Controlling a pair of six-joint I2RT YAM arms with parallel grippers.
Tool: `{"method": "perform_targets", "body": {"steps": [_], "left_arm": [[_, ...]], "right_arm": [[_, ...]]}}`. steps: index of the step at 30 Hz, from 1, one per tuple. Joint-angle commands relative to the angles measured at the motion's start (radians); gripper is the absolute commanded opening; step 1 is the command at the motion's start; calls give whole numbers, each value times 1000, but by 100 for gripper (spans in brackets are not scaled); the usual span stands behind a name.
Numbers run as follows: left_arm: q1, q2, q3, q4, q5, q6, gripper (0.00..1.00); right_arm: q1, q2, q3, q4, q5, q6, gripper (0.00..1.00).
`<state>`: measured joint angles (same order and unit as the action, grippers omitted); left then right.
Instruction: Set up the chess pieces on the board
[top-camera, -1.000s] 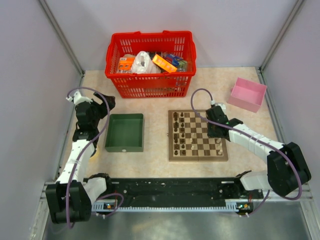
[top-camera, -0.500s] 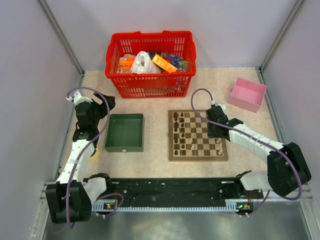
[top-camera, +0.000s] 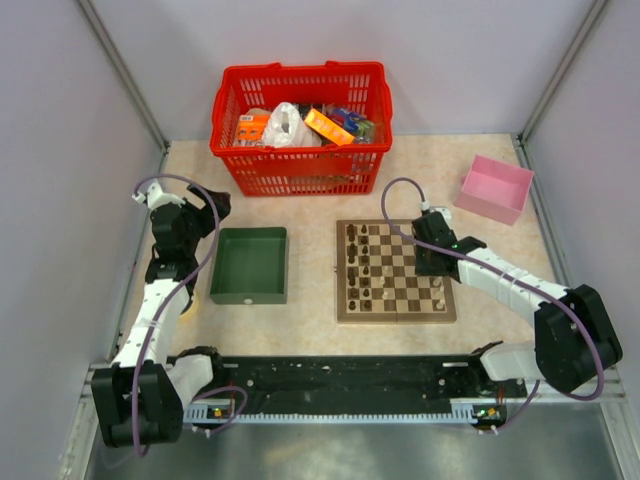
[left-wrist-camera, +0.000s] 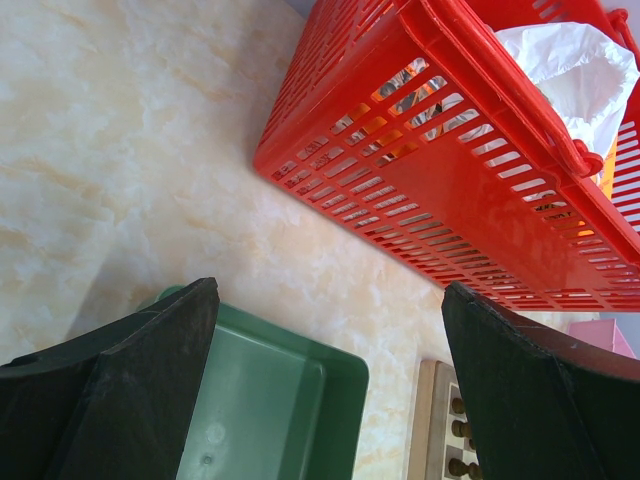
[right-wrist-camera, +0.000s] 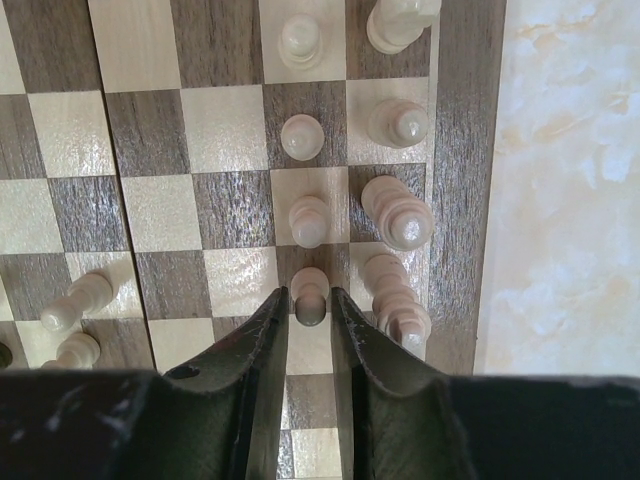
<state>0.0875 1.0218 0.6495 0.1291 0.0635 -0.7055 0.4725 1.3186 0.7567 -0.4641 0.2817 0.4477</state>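
Right end effector (right-wrist-camera: 309, 293) is positioned low over the board (top-camera: 396, 317), its fingers closely flanking a pale pawn (right-wrist-camera: 310, 306) that stands upright one file in from the board's rim; whether the pawn is clamped or let go cannot be told. Other pale chess pieces (right-wrist-camera: 398, 215) are ranged beside it. Left end effector (left-wrist-camera: 328, 290) is spread wide with nothing between its fingers, above the bench (left-wrist-camera: 120, 150), by the green tray (left-wrist-camera: 340, 368) and red basket (left-wrist-camera: 450, 180)

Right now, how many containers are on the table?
3: a red basket at the far edge, a green tray left of the chessboard, a pink bin far right. None seems hidden.
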Motion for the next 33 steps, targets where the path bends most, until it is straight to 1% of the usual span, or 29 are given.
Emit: {"method": "perform_targets", "body": {"steps": [1, 8, 13, 19, 25, 33], "left_arm": [[6, -5, -2, 55, 2, 0, 99], [6, -9, -2, 55, 1, 3, 99], [8, -11, -2, 52, -2, 3, 99], [6, -11, -4, 53, -1, 0, 99], [6, -12, -5, 55, 2, 0, 99], [6, -26, -1, 41, -14, 9, 99]], "right_arm": [[-11, -18, 21, -1, -22, -15, 25], [-9, -41, 99, -36, -56, -38, 32], [-8, -61, 154, -80, -65, -46, 34], [17, -59, 197, -85, -73, -46, 35], [49, 7, 210, -42, -134, -27, 35], [141, 126, 240, 1, -156, -7, 36]]}}
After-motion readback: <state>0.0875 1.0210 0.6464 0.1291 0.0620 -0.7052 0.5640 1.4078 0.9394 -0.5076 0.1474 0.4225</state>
